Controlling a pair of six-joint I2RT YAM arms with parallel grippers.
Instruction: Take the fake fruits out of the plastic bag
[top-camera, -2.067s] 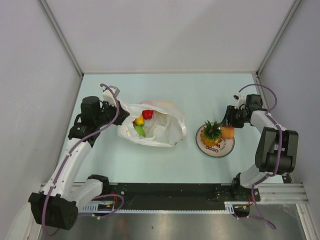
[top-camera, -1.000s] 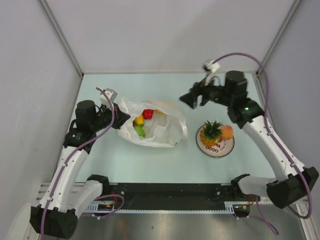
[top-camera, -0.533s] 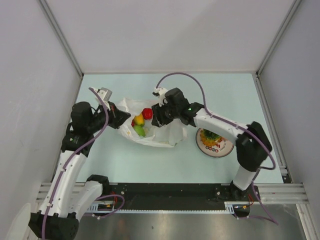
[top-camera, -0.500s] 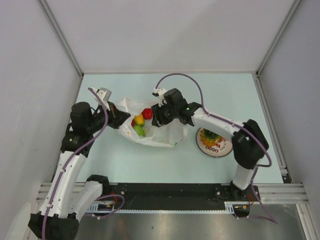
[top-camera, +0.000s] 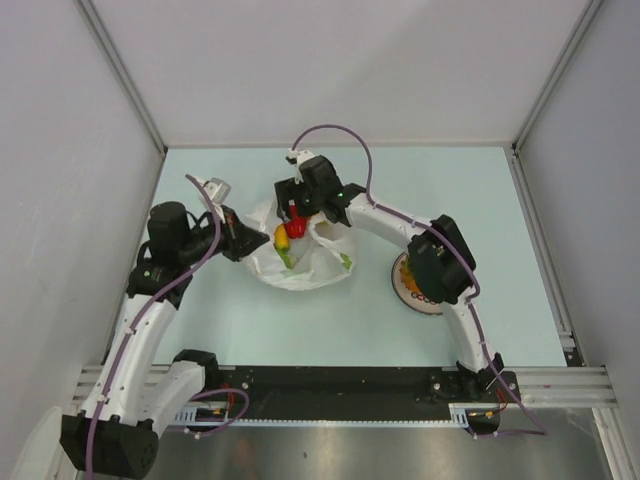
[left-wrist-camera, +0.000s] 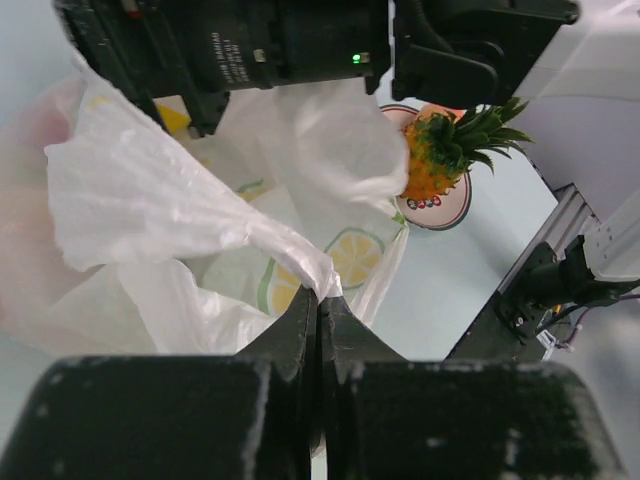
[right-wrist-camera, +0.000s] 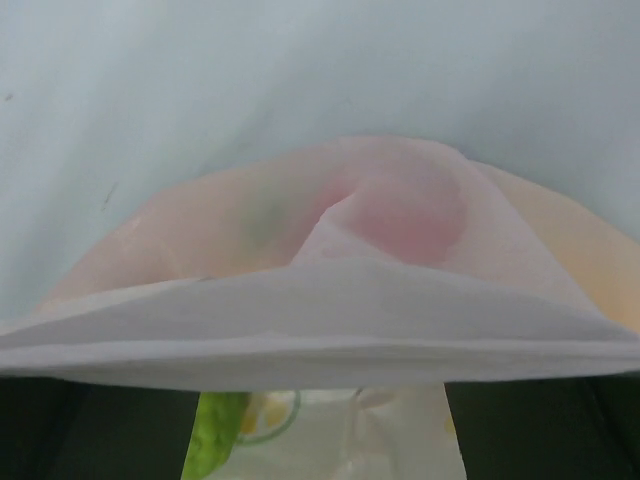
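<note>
Left end effector (left-wrist-camera: 319, 302), pinching crinkly translucent bag (left-wrist-camera: 150, 205)

white lemon-print bag (left-wrist-camera: 150, 210), orange pineapple (left-wrist-camera: 435, 170), red bell pepper (top-camera: 297, 228)

Several fruits (top-camera: 283, 238) in the bag (top-camera: 312, 266); pineapple (left-wrist-camera: 445, 160) on the plate (left-wrist-camera: 440, 226) to the bag's right.

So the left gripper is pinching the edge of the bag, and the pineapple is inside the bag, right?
Not quite. The left gripper does pinch the edge of the bag, but the pineapple stands on the plate, outside the bag, as the left wrist view shows.
</note>
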